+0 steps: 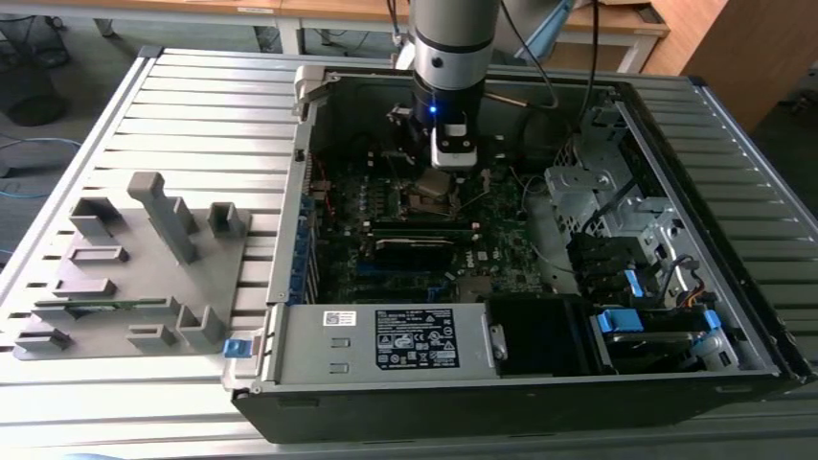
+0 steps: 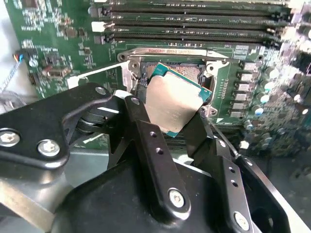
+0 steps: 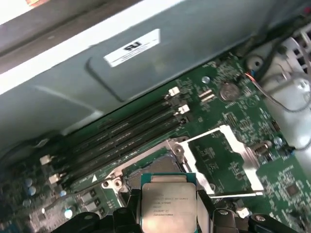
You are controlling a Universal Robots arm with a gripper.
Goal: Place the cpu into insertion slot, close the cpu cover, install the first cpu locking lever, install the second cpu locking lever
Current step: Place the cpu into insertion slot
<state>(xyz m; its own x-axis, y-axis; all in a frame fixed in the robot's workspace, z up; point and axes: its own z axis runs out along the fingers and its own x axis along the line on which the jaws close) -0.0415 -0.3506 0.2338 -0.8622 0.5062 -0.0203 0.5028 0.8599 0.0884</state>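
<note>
Chassis walls box in the work in the exterior view. The arm comes straight down into the open computer case, which lies on a slatted table. The gripper hangs over the middle of the motherboard, clamped on the cpu. The power supply stands along the near edge of the case and the drive cage along the exterior view's right. Between them and the arm, the board lies open. A grey parts fixture sits on the table outside the case, on the exterior view's left, well apart.

In the second wrist view, two black fingers pinch the cpu by opposite edges. Its silver top faces the camera, and the chip is turned cornerwise and tilted. Its far corner overlaps the insertion slot, whose silver rim runs along the far side. Whether chip and socket touch cannot be told. Memory slots lie just beyond that rim, parallel to it.

In the first wrist view, the cpu sits in front of the insertion slot, and part of the contact field shows past the chip's edge. The cpu cover is swung open to one side of the socket, its window over bare board, apart from the chip. Memory slots border another side, and beyond them rises a grey metal wall with a white label.
</note>
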